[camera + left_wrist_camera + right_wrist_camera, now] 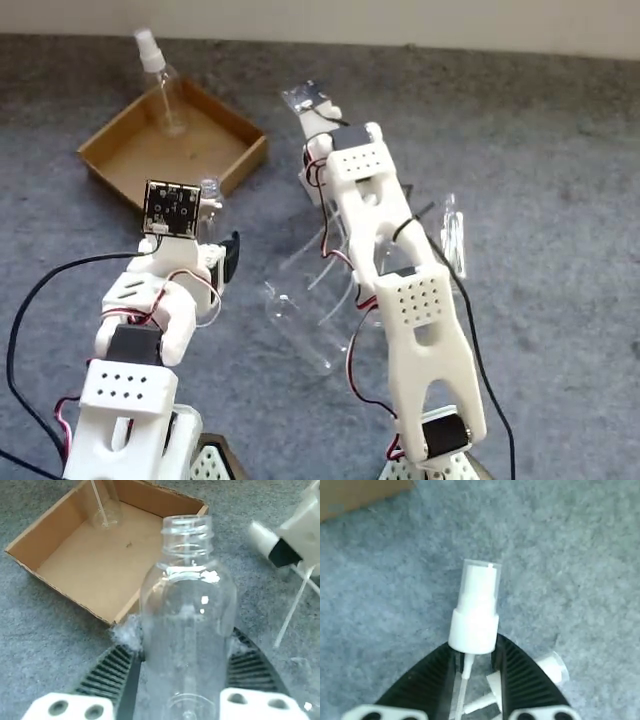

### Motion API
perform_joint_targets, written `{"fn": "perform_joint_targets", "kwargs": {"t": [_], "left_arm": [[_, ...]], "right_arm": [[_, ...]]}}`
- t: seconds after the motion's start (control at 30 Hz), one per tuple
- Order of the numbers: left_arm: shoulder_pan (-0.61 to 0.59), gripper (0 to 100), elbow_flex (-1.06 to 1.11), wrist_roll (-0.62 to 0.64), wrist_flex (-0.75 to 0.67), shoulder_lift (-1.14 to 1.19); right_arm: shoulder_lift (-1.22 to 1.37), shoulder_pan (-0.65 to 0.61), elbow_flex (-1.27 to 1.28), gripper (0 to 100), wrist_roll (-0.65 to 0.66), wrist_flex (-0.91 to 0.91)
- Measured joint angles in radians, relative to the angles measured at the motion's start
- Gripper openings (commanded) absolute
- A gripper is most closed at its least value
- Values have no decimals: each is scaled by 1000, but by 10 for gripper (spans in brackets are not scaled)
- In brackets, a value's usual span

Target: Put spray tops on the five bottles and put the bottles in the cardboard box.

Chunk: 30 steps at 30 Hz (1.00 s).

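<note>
one clear plastic bottle with an open threaded neck (187,595) sits clamped in your left gripper (182,662), just beside the shallow brown cardboard box (165,500), while your right gripper (475,650) pinches a white spray top (476,615) at its collar, thin dip tube (465,672) trailing between the jaws. line the tube tip over the neck opening first, lower straight so it clears the rim, then twist the collar down.
</note>
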Motion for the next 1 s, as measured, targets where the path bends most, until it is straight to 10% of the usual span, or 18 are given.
{"fn": "perform_joint_targets", "kwargs": {"t": [0.77,1.0], "left_arm": [[80,77,87,0,-138,-2],[201,77,152,0,-203,-2]], "right_arm": [[0,29,-704,48,0,454],[-123,86,-704,48,-184,454]]}}
